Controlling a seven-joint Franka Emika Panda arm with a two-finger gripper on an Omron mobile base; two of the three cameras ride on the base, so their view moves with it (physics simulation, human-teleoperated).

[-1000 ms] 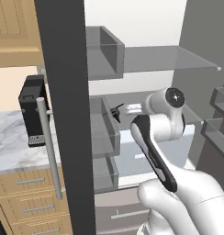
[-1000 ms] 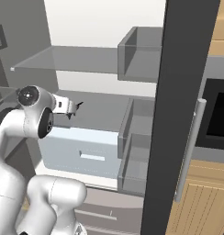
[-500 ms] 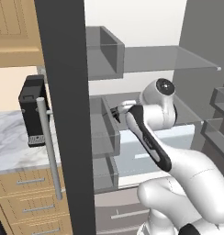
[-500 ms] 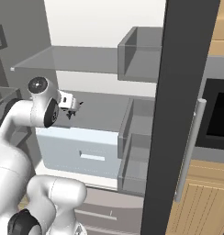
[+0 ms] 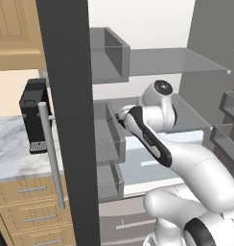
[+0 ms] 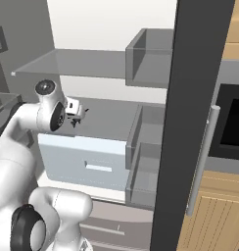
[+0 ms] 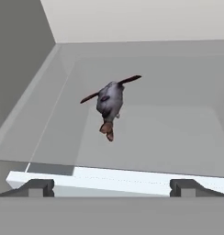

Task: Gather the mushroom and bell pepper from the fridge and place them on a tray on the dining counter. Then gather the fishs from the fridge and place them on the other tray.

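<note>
Left base view: beside the marbled table (image 5: 13, 144) with its dark appliance (image 5: 35, 115), the fridge (image 5: 71, 120) stands open, its door edge with a bar handle in front, and the white arm reaches across onto the middle glass shelf (image 5: 186, 113). In the hand view the gripper (image 7: 111, 188) is spread wide with nothing between its tips, aimed at one fish (image 7: 109, 104) lying on that shelf, near but apart. Judging from this, the fish stage is under way: this fish is not yet grasped, and carrying it to the brown tray remains.
</note>
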